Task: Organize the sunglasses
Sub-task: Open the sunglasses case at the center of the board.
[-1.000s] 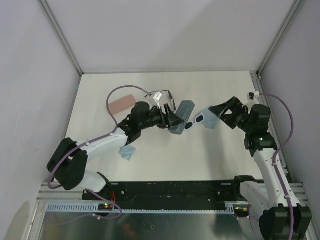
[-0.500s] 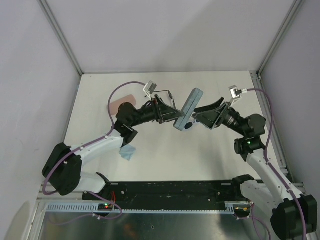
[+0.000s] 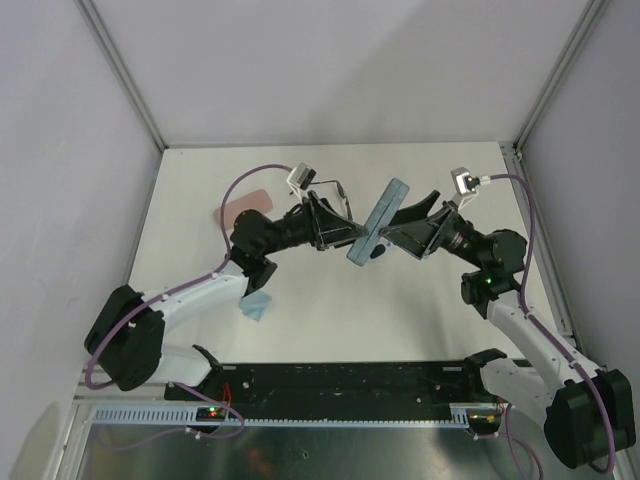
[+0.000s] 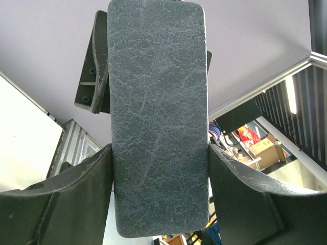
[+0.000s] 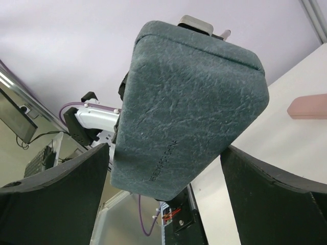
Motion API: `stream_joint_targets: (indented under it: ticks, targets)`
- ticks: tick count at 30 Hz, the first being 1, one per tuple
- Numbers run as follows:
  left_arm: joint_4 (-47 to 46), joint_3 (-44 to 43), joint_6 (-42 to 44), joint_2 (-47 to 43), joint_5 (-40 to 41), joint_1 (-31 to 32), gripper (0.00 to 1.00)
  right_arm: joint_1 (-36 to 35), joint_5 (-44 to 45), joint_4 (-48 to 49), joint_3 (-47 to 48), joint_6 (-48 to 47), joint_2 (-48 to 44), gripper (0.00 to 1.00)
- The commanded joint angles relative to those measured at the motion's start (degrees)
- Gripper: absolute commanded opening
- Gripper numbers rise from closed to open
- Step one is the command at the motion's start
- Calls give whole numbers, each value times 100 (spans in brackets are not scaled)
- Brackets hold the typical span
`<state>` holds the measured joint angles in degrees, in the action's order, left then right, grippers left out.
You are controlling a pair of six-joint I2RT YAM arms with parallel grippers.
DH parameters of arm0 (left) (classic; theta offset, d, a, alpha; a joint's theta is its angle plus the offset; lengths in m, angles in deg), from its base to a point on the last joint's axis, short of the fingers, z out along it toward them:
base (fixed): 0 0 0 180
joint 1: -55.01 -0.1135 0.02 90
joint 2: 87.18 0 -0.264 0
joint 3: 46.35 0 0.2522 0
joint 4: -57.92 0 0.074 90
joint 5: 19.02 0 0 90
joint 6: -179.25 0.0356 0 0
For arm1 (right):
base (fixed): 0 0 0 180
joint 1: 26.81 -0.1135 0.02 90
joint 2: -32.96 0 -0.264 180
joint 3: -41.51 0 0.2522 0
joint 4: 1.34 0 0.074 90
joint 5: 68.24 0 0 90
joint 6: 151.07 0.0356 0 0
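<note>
My left gripper [image 3: 352, 232] is shut on the oblong blue-grey case [image 3: 377, 222] and holds it tilted above the table's middle. In the left wrist view the case [image 4: 158, 117] fills the gap between both fingers. My right gripper [image 3: 397, 233] is open, with its fingers on either side of the case's other end [image 5: 189, 102] and a gap showing on at least one side. The thin black wire-framed sunglasses [image 3: 336, 190] lie behind the left gripper. Of the white sunglasses only a dark lens [image 3: 378, 254] shows under the case.
The pink case [image 3: 245, 208] lies on the table at the back left and also shows in the right wrist view [image 5: 309, 106]. A light-blue cloth [image 3: 257, 305] lies near the left forearm. Enclosure posts stand at the back corners.
The left gripper has lifted the blue-grey case off the table and tilted it up. The right arm has swung left and brought its open fingers around the case's far end.
</note>
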<state>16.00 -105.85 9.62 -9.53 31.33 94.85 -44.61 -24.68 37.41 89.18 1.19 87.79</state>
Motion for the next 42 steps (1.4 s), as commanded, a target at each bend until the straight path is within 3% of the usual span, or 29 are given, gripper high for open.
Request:
stream_joint_targets:
  ticks: [1, 5, 11, 19, 23, 29, 42]
  targets:
    - [-487, 3, -86, 3, -35, 92, 24, -33, 63, 375, 10, 90, 23, 91]
    - [-488, 39, -54, 41, -36, 102, 23, -34, 77, 288, 31, 85, 28, 88]
    - [-479, 108, 149, -6, 40, 99, 23, -15, 116, -175, 93, -49, 16, 65]
    - [429, 182, 1104, -259, 393, 52, 21, 142, 372, -2041, 331, -791, -84, 50]
    - [1566, 157, 1974, -498, 905, 55, 21, 211, 690, -3200, 419, -1344, -123, 47]
    - [2724, 142, 3078, -767, 1874, 160, 21, 266, 1153, -4169, 446, -1653, 93, 43]
    - [3809, 80, 4269, -889, 3488, 721, 20, 92, 2323, -5464, 668, -1967, 460, 43]
